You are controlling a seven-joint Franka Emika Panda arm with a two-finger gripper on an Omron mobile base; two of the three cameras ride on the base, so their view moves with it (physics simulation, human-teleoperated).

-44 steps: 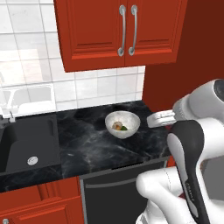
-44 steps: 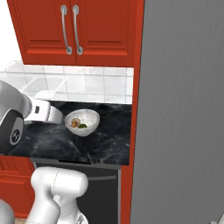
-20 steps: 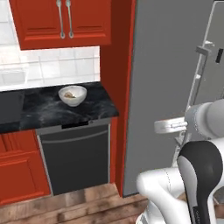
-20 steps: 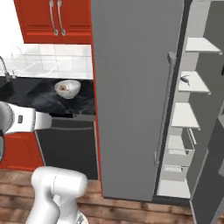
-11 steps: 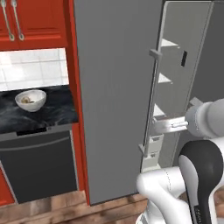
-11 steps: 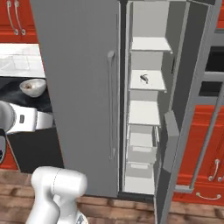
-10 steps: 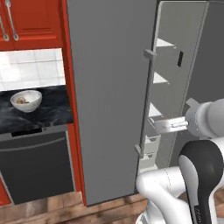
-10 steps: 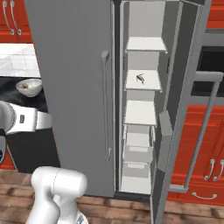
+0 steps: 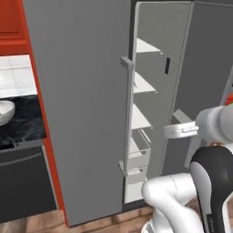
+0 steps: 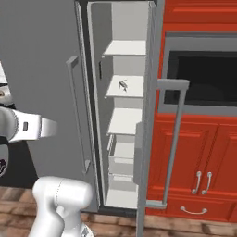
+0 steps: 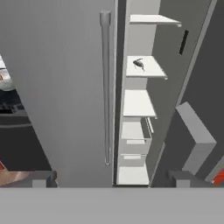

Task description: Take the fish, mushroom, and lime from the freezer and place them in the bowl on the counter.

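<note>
Inside the freezer (image 10: 51,69), on the second pale shelf (image 10: 124,87) from the top, lies a small dark item (image 11: 138,64), probably the fish, too small to be sure. Freezer door (image 10: 150,115) stands wide open, whole compartment showing between it and the shut left door. Bowl (image 9: 5,112) sits at far left on the counter (image 9: 25,125), well apart from the freezer, so the carry back is long. Mushroom and lime look already in it, judging from how the shelves lie bare, but bowl contents are too small to tell here.

Gripper (image 11: 111,186) jaws stand wide apart, holding nothing; it points at the open compartment, low, near the drawer level.

Risks: reach goes in at an angle and the forearm clips the long bar handle (image 11: 105,87) or the door's inner bin (image 11: 194,133). Dark item is thin and flat on the shelf, so fingers could slide over it or push it to the back. Approach is below shelf height now; rising late could hit the shelf edge.

Versus a second ago: whole view has swung right with the base, the counter and bowl slid to the left edge, freezer interior now faces the cameras. Things themselves unmoved.
</note>
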